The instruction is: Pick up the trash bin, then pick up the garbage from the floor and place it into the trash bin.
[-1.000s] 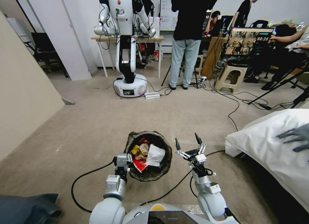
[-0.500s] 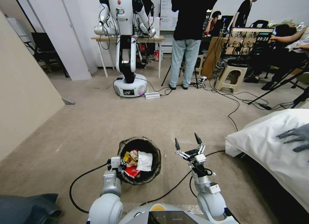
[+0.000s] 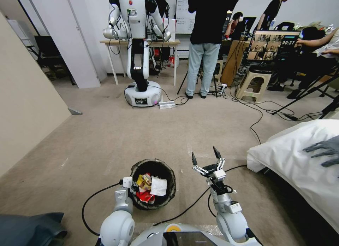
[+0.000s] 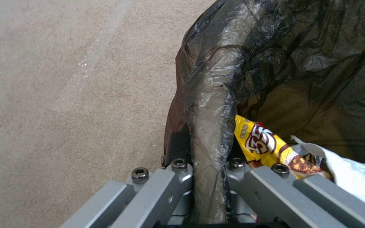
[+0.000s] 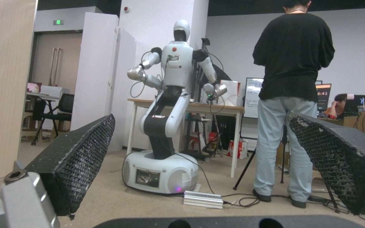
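The trash bin [image 3: 171,178], a small round bucket lined with a crinkled dark bag, hangs low in front of me over the carpet. My left gripper [image 3: 128,184] is shut on its near-left rim; in the left wrist view the fingers [image 4: 169,177] pinch the bag-covered rim [image 4: 208,126]. Garbage lies inside the bin: a yellow packet [image 3: 143,182] [image 4: 267,145], a red wrapper [image 3: 145,196] and white paper [image 3: 159,186] [image 4: 351,180]. My right gripper [image 3: 204,157] [image 5: 199,120] stands open and empty just right of the bin, fingertips up.
Another white robot [image 3: 141,44] stands ahead by a table, with a person [image 3: 208,44] beside it. Black cables [image 3: 254,115] run across the carpet. A white-covered bed [image 3: 300,161] fills the right, a beige panel [image 3: 24,108] the left, and a dark bundle [image 3: 28,228] lies near left.
My left gripper has come down and slightly left with the bin, which now sits lower and looks smaller. The right arm has not moved.
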